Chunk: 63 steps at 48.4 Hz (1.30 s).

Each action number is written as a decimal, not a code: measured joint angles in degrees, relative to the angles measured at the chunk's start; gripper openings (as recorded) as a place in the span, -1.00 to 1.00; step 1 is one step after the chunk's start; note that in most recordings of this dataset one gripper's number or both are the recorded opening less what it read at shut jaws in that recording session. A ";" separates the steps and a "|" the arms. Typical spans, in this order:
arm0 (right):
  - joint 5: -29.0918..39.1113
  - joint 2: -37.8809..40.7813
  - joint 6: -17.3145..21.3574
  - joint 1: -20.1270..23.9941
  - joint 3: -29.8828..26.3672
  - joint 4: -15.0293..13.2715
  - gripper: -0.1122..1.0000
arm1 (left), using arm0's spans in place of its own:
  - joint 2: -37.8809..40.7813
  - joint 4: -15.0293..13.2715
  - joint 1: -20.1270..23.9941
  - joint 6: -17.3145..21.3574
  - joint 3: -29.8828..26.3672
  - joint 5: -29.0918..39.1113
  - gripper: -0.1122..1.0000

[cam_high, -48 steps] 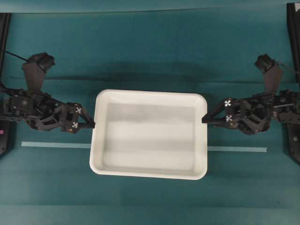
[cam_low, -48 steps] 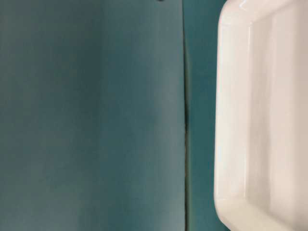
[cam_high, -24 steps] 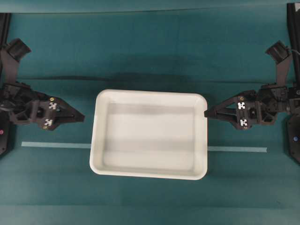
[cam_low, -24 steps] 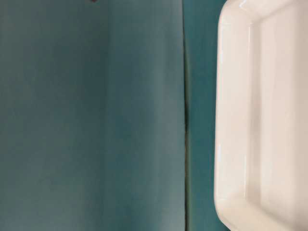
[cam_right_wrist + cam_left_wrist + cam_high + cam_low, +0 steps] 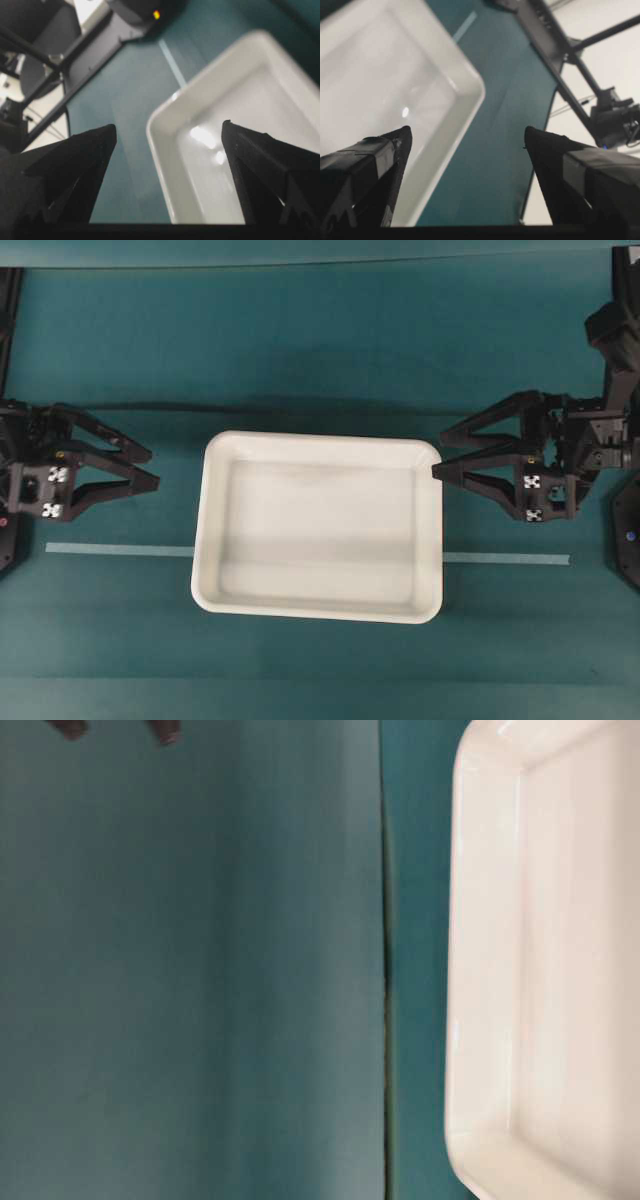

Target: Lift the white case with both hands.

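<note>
Overhead view. The white case [image 5: 318, 526] lies flat near the middle of the green worktop [image 5: 320, 350], its long sides running parallel to the worktop's near and far edges and its near half crossing a pale tape line [image 5: 118, 550].

The left gripper [image 5: 152, 467], which a second ago had its tips at the case's left rim, has drawn back toward the left edge of the worktop and rolled so that both spread fingers now show side by side; it stands well apart from the case, released and empty. The right gripper [image 5: 438, 456] has rolled likewise and risen well above the case: its fingers are wide apart and holding nothing, with the nearer tip high above the case's far right corner. That tip does not touch the rim.

Wrist views. Each shows two black fingers splayed, with the case's rim between and beyond them rather than clamped.

Reading. The case is not gripped on either side and has not shifted. The lift has either just ended with the case set back down, or must be approached afresh; both sides have about as far to go back down.
</note>
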 measured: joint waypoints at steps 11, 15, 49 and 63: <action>-1.32 -2.11 -3.96 0.00 -0.88 -0.18 0.82 | -1.67 -0.09 -0.44 10.37 -0.97 -3.25 0.94; -1.23 -2.81 -5.80 0.00 -1.23 -0.26 0.82 | -2.11 0.00 -0.70 14.77 -1.23 -3.52 0.94; -1.32 -8.61 -21.88 1.23 -7.29 -4.48 0.82 | -6.50 0.00 -2.37 30.94 -6.59 -3.69 0.93; -1.32 -8.53 -21.80 1.85 -7.21 -4.48 0.82 | -6.50 0.00 -2.64 31.46 -6.59 -3.69 0.93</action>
